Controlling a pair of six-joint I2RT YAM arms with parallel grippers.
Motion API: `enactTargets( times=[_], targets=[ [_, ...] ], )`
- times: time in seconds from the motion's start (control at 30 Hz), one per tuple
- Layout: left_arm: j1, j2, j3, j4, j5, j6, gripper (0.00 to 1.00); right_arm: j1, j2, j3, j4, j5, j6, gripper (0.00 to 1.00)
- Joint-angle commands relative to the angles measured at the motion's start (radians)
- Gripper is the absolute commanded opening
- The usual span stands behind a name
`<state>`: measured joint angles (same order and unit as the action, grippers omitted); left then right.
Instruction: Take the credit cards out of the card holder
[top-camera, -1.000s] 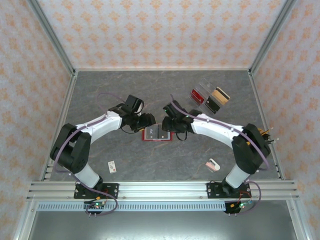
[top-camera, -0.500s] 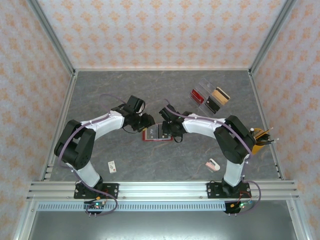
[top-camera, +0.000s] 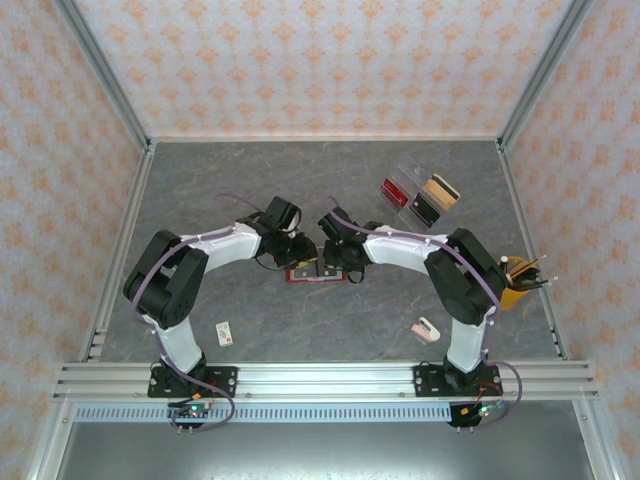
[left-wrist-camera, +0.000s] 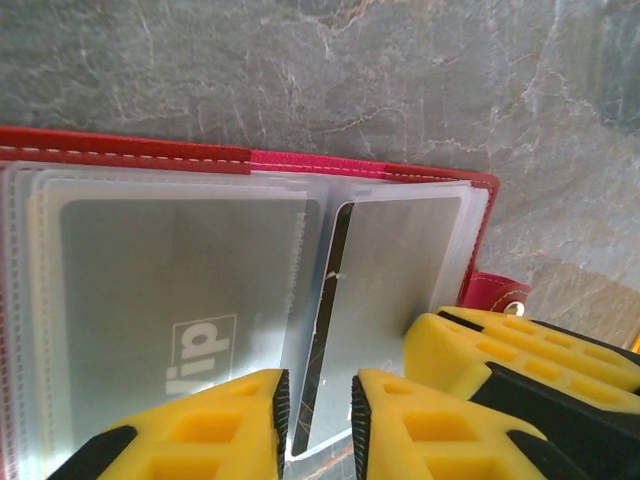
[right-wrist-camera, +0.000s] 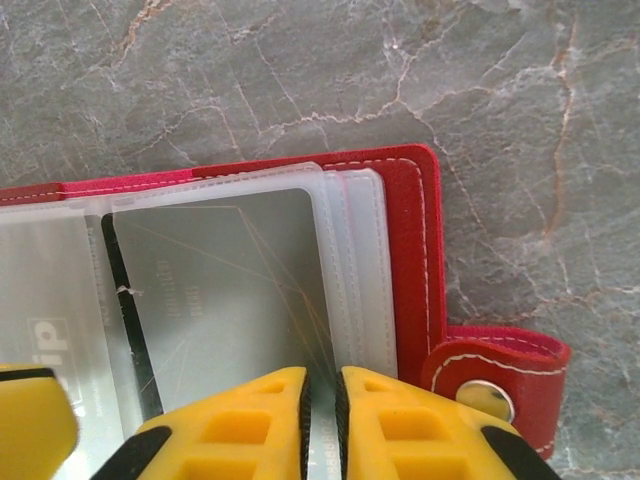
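Observation:
The red card holder (top-camera: 312, 274) lies open on the grey table between both arms. Its clear sleeves hold grey credit cards: one with white lettering (left-wrist-camera: 180, 290), another beside it (left-wrist-camera: 400, 270), which also shows in the right wrist view (right-wrist-camera: 220, 290). My left gripper (left-wrist-camera: 320, 400) hovers over the fold, its jaws narrowly apart on either side of a dark card edge. My right gripper (right-wrist-camera: 322, 385) sits at the right page's sleeve edges, jaws almost together; whether they pinch a sleeve I cannot tell. In the top view the left gripper (top-camera: 298, 256) and right gripper (top-camera: 337, 258) meet over the holder.
A clear tray (top-camera: 412, 172) at the back right holds a dark-red block (top-camera: 393, 192), a tan card (top-camera: 440, 188) and a dark card (top-camera: 425, 208). A tiny white card (top-camera: 225, 332) and a pink-white item (top-camera: 427, 328) lie near the front. A yellow cup (top-camera: 515, 285) stands at the right.
The left gripper has moved right onto the card holder and its jaws have narrowed. The right gripper's jaws have also drawn nearly together, and the right arm has shifted left.

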<state>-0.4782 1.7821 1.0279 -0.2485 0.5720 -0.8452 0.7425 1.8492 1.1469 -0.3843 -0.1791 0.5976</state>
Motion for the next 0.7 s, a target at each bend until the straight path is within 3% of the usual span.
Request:
enactTargets(
  times=[0.0, 0.67],
  targets=[
    [-0.003, 0.023, 0.027, 0.025, -0.003, -0.028, 0.25, -0.011, 0.031, 0.011, -0.020, 0.034, -0.010, 0.16],
    [0.006, 0.070, -0.036, 0.130, 0.061, -0.032, 0.25, -0.051, 0.061, -0.033, 0.036, -0.080, 0.027, 0.13]
  ],
)
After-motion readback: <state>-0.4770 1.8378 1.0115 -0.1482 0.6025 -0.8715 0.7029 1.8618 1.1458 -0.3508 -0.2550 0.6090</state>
